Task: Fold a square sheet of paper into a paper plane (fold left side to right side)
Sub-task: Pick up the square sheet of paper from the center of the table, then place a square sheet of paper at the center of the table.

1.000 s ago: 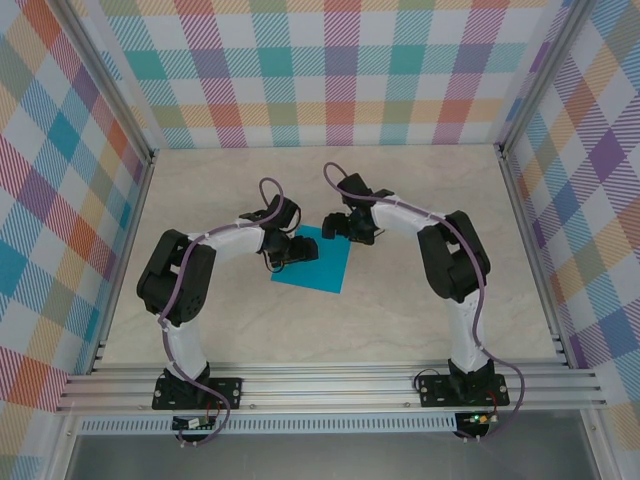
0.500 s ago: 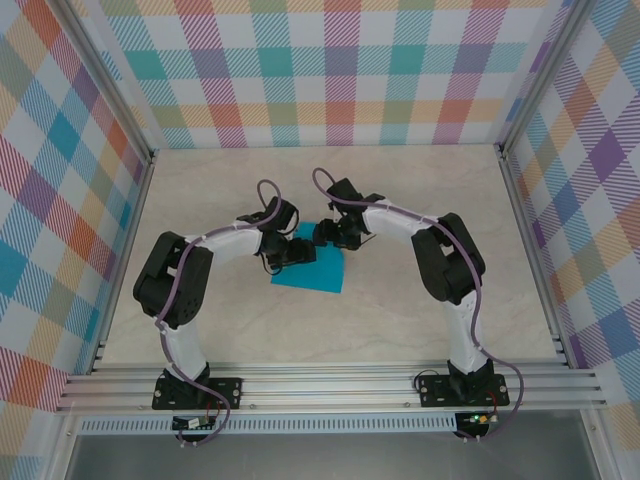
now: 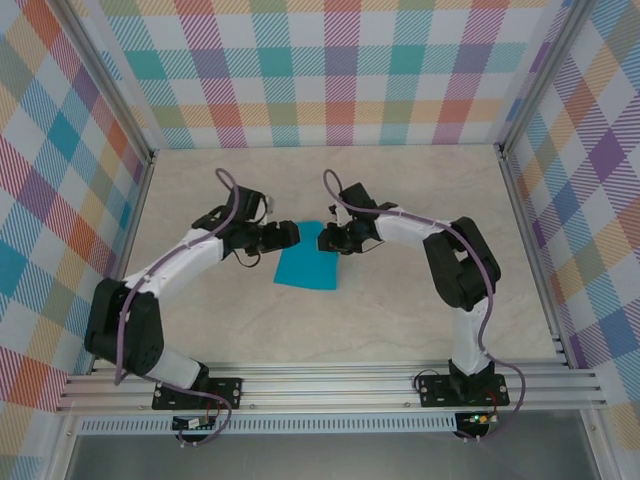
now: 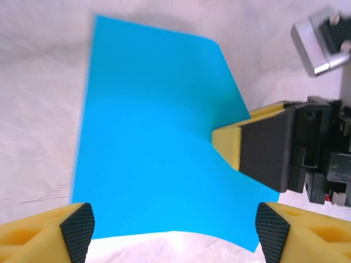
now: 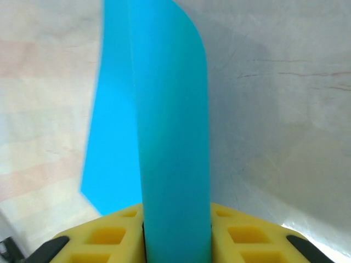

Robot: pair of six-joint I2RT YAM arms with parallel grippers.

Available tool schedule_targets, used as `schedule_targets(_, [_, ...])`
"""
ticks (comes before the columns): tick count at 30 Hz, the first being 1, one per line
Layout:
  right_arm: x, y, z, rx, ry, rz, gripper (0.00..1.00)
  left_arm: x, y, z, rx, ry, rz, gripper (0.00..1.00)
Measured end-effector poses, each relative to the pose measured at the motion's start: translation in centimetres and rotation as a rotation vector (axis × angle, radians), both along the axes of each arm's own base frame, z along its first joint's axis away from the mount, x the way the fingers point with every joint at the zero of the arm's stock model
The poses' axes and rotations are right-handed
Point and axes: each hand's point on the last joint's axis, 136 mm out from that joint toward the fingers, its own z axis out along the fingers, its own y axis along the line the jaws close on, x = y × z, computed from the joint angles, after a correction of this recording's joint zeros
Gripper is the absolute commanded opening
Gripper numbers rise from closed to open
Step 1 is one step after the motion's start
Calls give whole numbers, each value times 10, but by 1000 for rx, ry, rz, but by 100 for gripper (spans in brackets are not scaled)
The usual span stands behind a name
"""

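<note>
Scene: A cyan square sheet of paper (image 3: 308, 268) lies mid-tabletop (image 3: 400, 320), with two arms bent in over its far end.
Right claw: The right claw (image 3: 328, 239) is clamped on the sheet's right edge near the far corner. Its wrist view has a band of blue rising straight up between the yellow fingers.
Left claw: The left claw (image 4: 174, 233) is spread wide and holds nothing. Its dark-padded tips sit on either side of the sheet's closest edge and appear clear of the paper.
Where the sheet lies: It sits between the two claws, running from them back toward the arm bases. Most of it is flat on the tabletop, while the pinched right edge is lifted and curls.
Which arm is nearer: The right arm is already on the paper. The left hovers just beside the far left corner, and the free left edge runs away from it toward the near side.
The relation that counts: The left edge sits on the left claw's side and the held edge directly across from it. Carrying left over right therefore looks like a sweep straight across the short span toward the right claw.
Stage, by appearance: No sharp crease can be made out, so the fold looks barely under way.
Risk, as judged: With one edge pinned, a pull from the left could drag or buckle the thin sheet rather than roll it over.
</note>
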Motion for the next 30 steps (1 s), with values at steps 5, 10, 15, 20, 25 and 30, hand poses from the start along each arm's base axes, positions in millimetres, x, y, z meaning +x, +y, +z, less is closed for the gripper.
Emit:
schedule_targets(5, [8, -16, 50, 192, -77, 5, 26, -7, 24, 34, -48, -97, 32, 88])
schedule_targets(10, [10, -34, 110, 375, -162, 54, 26, -16, 19, 62, -126, -184, -23, 92])
schedule_targets(15, [-8, -44, 168, 496, -244, 160, 26, -15, 4, 96, -230, -301, -108, 97])
schedule_targets(20, [-39, -43, 236, 603, -344, 304, 26, -17, -13, 125, -325, -394, -206, 98])
schedule_targets(25, [-67, -46, 288, 688, -422, 412, 26, -22, -29, 150, -427, -464, -309, 91])
schedule_targets(30, [-78, -44, 295, 718, -404, 445, 26, -27, -43, 170, -518, -512, -397, 87])
